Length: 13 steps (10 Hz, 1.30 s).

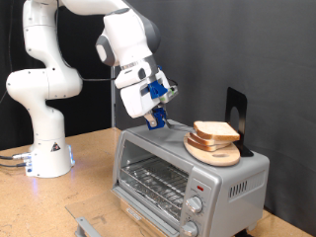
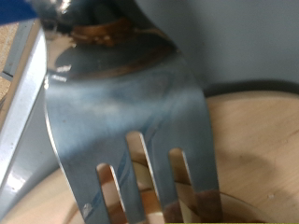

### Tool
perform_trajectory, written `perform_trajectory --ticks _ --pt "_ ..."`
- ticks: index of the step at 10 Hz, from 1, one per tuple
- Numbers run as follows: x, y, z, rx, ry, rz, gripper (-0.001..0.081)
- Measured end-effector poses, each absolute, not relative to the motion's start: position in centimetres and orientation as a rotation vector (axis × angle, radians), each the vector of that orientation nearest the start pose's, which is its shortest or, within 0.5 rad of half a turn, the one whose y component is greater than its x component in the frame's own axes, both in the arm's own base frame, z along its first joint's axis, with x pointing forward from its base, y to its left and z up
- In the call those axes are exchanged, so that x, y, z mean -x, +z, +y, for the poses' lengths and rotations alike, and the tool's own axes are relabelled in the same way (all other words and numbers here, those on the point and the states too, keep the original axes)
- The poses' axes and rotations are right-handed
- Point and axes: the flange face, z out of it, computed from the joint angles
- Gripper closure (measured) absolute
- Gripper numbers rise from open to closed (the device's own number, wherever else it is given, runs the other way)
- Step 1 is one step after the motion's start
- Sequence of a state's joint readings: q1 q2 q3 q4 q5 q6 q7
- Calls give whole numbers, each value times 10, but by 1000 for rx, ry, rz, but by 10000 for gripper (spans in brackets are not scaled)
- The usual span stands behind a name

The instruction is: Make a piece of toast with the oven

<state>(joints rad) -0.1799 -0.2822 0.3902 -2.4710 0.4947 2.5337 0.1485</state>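
The silver-grey oven (image 1: 202, 178) stands on a wooden table, its inside and wire rack (image 1: 153, 178) showing. A pile of bread slices (image 1: 215, 131) lies on a round wooden board (image 1: 212, 151) on the oven's roof. I cannot pick out a single piece of toast apart from the pile. My gripper (image 1: 158, 105) hangs over the roof, to the exterior view's left of the board, shut on a metal fork (image 1: 156, 122). In the wrist view the fork (image 2: 121, 112) fills the picture, its tines over the board (image 2: 257, 140) and bread (image 2: 140, 175).
A black upright stand (image 1: 235, 109) rises behind the board on the oven's roof. Two round knobs (image 1: 196, 205) sit on the oven's front. The robot base (image 1: 44, 153) stands at the exterior view's left on the table (image 1: 89, 183). A grey piece (image 1: 89, 222) lies before the oven.
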Motion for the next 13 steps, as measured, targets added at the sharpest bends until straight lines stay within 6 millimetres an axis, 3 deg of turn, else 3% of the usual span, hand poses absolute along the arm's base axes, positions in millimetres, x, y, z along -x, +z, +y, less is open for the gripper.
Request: perform_trajectory --ticks 13 --pt "-494 414 125 2809 -417 454 438"
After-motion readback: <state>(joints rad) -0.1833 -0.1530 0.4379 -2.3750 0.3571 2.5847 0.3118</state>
